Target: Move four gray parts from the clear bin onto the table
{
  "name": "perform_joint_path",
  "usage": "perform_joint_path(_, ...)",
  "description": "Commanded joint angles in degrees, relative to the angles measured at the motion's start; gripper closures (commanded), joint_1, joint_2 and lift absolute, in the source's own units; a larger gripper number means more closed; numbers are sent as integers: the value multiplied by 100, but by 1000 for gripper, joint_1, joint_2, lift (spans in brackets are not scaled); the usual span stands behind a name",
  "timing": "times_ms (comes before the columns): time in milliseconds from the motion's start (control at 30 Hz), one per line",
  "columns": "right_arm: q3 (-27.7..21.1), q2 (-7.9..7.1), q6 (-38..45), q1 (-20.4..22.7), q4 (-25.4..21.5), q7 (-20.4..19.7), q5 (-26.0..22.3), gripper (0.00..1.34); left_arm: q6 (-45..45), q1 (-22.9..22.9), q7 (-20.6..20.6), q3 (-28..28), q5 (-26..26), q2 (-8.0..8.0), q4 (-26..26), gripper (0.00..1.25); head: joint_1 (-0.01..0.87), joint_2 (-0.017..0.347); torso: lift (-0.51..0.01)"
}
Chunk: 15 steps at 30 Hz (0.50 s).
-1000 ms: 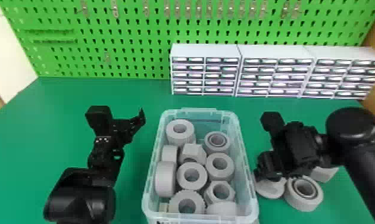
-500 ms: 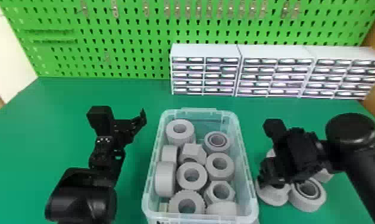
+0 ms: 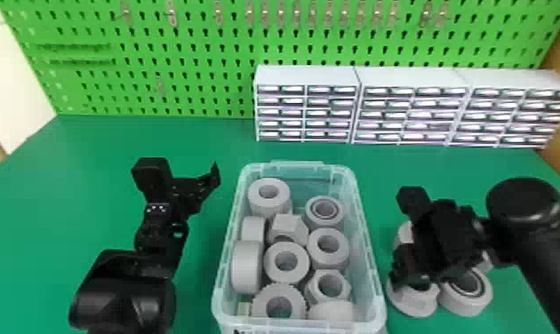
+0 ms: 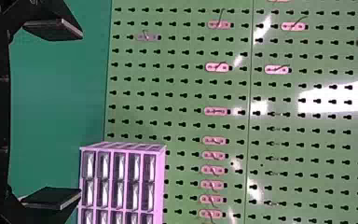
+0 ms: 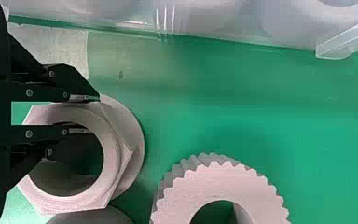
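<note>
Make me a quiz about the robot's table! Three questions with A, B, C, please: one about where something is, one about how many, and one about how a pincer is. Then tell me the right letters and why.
1. Where is the clear bin compared with the left pincer and the right pincer?
A) Left of both
B) Between them
C) Right of both

2. How many drawer cabinets stand in a row?
A) Two
B) Five
C) Three

3. How is the left pincer?
A) Wide open
B) Shut and empty
C) Shut on something

Right letters:
1. B: the head view shows one pincer on each side of it.
2. C: three boxes stand side by side at the back.
3. A: its fingers are far apart, with nothing held.
</note>
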Motion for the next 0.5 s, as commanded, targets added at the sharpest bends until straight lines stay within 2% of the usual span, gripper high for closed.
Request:
perform_joint_path(0,13,0,8,8,40,0,1,1067,0,-1,0,-3,9,-4,3,102,693,72,-52)
perform_joint_path(267,5,0,8,-1,40,0,1,699,0,-1,0,-3,18,-4,3,102,693,72,-52)
perform_joint_path(467,5,0,8,-1,40,0,10,645,0,-1,0,-3,18,-4,3,102,693,72,-52)
